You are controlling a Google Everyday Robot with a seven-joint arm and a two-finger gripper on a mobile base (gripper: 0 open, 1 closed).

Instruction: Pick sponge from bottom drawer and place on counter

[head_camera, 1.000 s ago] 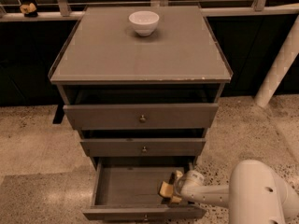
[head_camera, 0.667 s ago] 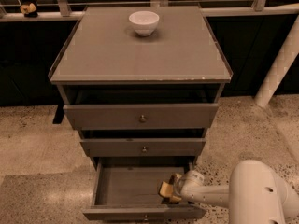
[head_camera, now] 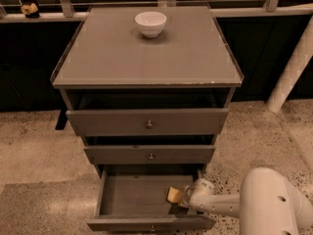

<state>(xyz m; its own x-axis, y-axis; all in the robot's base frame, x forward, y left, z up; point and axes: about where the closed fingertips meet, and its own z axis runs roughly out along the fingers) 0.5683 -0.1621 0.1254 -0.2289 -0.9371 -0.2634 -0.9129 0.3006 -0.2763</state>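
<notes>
Apparently mid-grasp, the white arm's gripper (head_camera: 181,199), its hold impossible to tell, reaches what looks like the small pale yellow soft sponge (head_camera: 172,195) at the right of the open shallow grey-brown bottom drawer (head_camera: 128,196); next comes lifting it clear to the broad flat grey-brown counter (head_camera: 146,58)

White bowl (head_camera: 150,23), speckled floor (head_camera: 39,146)

arm (head_camera: 222,205): white, slim, comes in from lower right, lies nearly level, points left | elbow housing (head_camera: 274,202): big, rounded, white | gripper (head_camera: 185,196): at arm's left tip, low inside bottom drawer (head_camera: 132,195), right side
</notes>
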